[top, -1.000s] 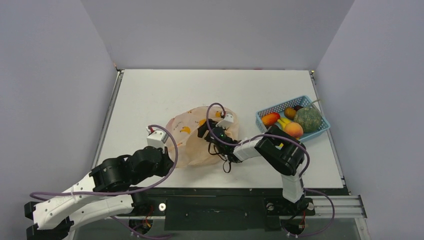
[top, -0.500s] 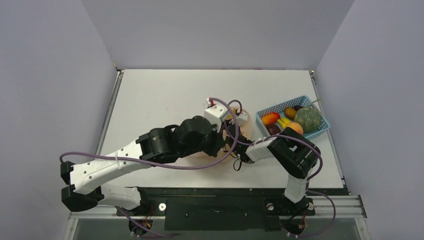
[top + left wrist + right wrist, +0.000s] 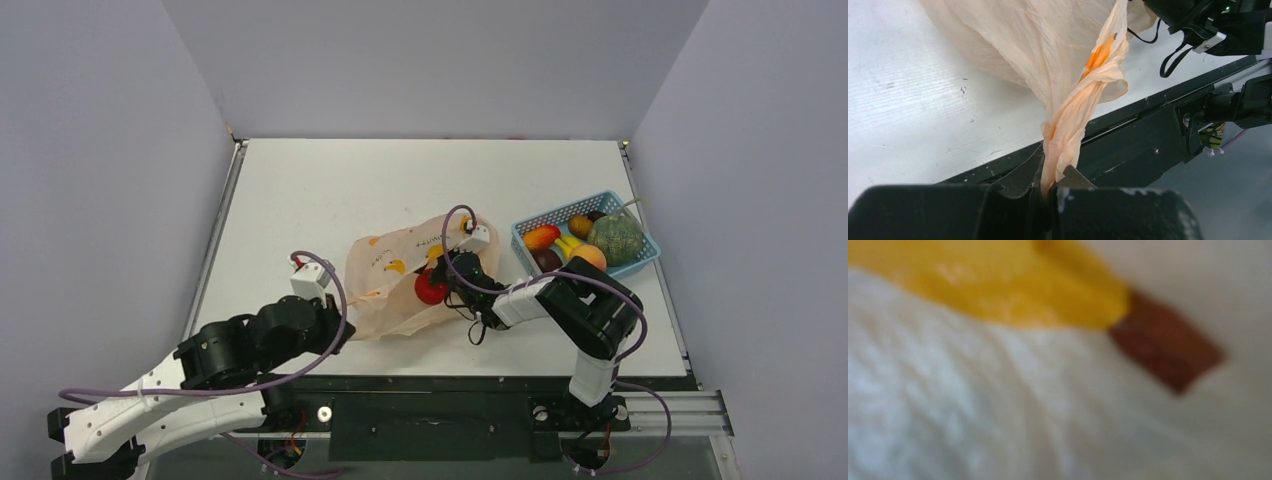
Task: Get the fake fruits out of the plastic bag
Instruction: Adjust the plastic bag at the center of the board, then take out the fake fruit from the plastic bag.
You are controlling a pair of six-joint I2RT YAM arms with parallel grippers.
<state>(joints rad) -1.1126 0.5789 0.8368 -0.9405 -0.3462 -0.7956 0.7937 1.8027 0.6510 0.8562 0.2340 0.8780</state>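
The plastic bag (image 3: 392, 272), peach-orange with banana prints, lies crumpled in the middle of the table. In the left wrist view its twisted corner (image 3: 1074, 112) runs down into my left gripper (image 3: 1050, 184), whose jaws are shut on it. In the top view that left gripper (image 3: 345, 322) sits at the bag's near left corner. A red fake fruit (image 3: 431, 288) shows at the bag's right side, right beside my right gripper (image 3: 443, 278). The right wrist view is a blurred close-up of bag film and a yellow banana print (image 3: 998, 285); its fingers do not show.
A light blue basket (image 3: 575, 203) at the right holds a red-yellow mango (image 3: 541, 237), a banana (image 3: 566, 245), a peach (image 3: 588, 259), a green melon (image 3: 614, 238) and dark maroon fruits (image 3: 548, 259). A black rail (image 3: 1128, 145) runs along the table's near edge.
Half a second ago the left arm reached over the bag at mid-table; it is now back at the near left. The bag is stretched leftwards and the red fruit now shows.
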